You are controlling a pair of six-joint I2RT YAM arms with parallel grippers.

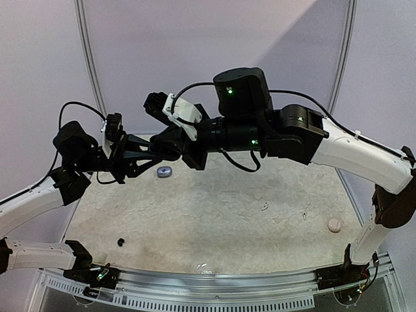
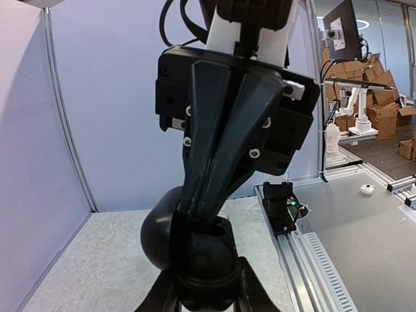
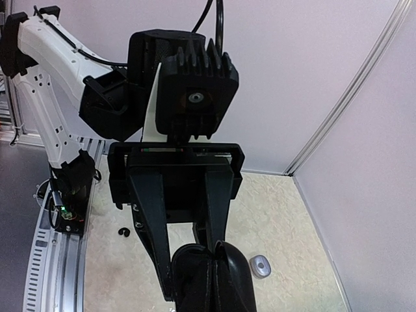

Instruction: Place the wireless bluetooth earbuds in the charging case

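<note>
Cream textured mat (image 1: pixel 214 221), arms meeting at 10 o'clock. Left gripper (image 2: pixel 207 292) clamps the black rounded charging case (image 2: pixel 162 240). Right gripper (image 2: pixel 208 220) has its fingers pressed together at the case's mouth (any bud hidden). Best to press sideways to the left and release slowly. Tiny black earbud (image 1: pixel 120 242) loose at 7 o'clock.

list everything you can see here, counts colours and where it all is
charging case: 1, black, held in the air above the far-left of the table
oval item: 1, grey, on the mat below the grippers
earbud: 1, black, near-left of the mat
round item: 1, white, right edge of the mat
tiny pieces: 2, white, centre-right of the mat; too small to identify
mat: 1, cream, covering the table
left gripper: 1, black, shut on the charging case
right gripper: 1, black, shut, tips at the case
</note>
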